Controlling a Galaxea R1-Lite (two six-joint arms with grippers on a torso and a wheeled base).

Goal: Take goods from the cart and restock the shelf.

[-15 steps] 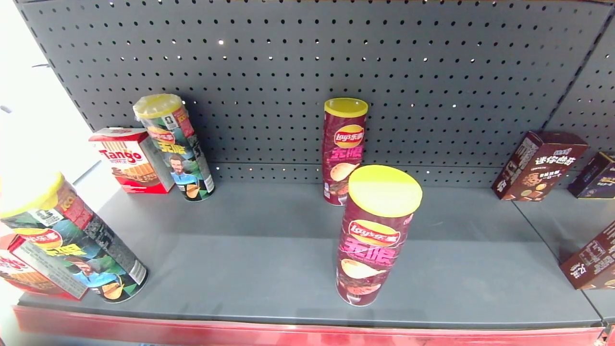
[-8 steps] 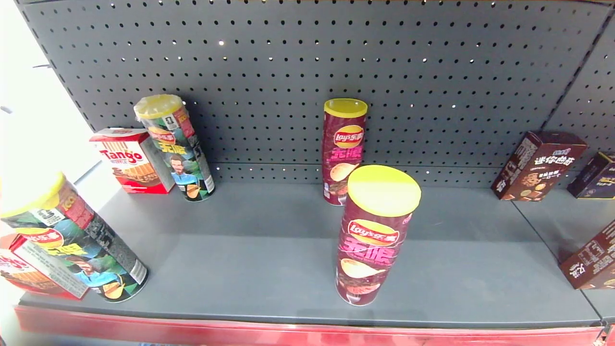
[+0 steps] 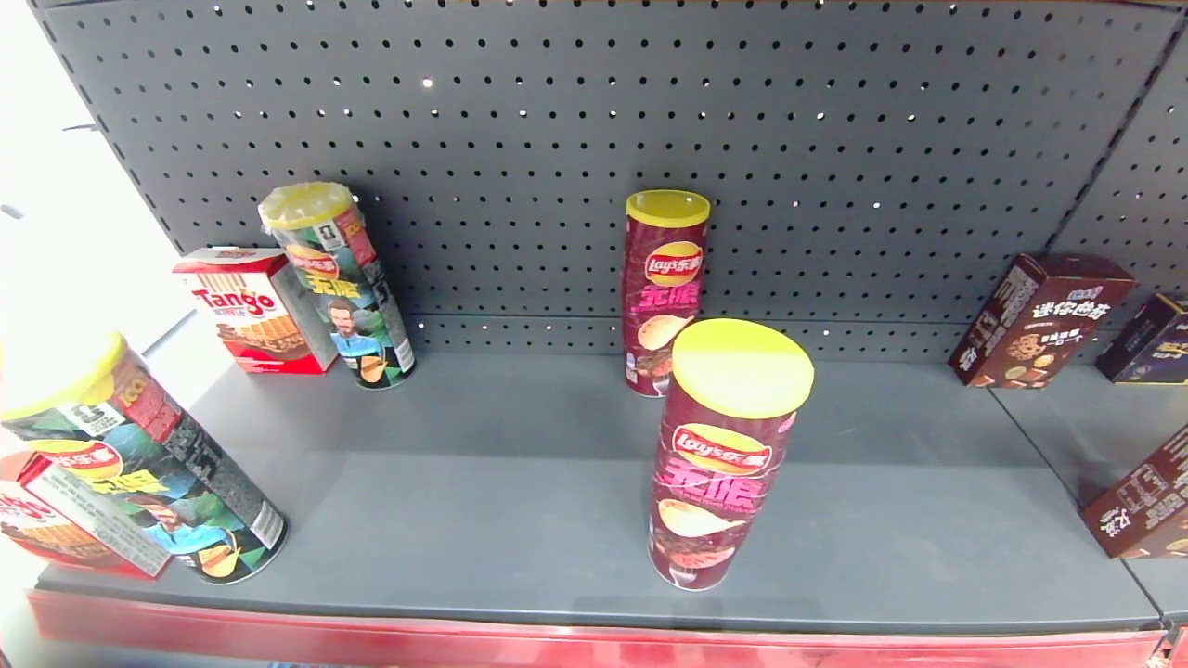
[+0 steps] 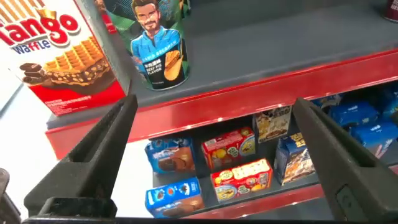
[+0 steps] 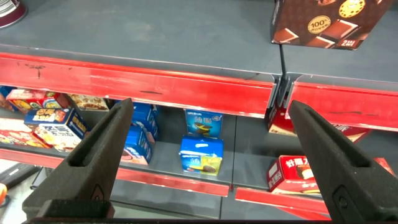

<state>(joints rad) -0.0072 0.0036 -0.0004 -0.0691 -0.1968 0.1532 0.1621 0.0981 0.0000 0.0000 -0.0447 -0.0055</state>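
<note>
The grey shelf (image 3: pixel 520 492) carries two upright maroon chip cans with yellow lids, one near the front (image 3: pixel 719 473) and one at the back wall (image 3: pixel 664 288). Two green chip cans stand at the left, one at the back (image 3: pixel 343 297) and one at the front (image 3: pixel 139 464), each beside a red wafer box (image 3: pixel 246 311). My left gripper (image 4: pixel 214 102) is open and holds nothing, in front of the shelf's red edge (image 4: pixel 249 93), below a green can (image 4: pixel 155 43). My right gripper (image 5: pixel 211 104) is also open with nothing in it, before the red edge (image 5: pixel 143 78).
Brown chocolate boxes (image 3: pixel 1039 320) stand on the neighbouring shelf section at the right, one near the front (image 5: pixel 323 22). A lower shelf holds several small snack boxes (image 4: pixel 239 162) and blue boxes (image 5: pixel 202 152). Bare grey deck lies between the green and maroon cans.
</note>
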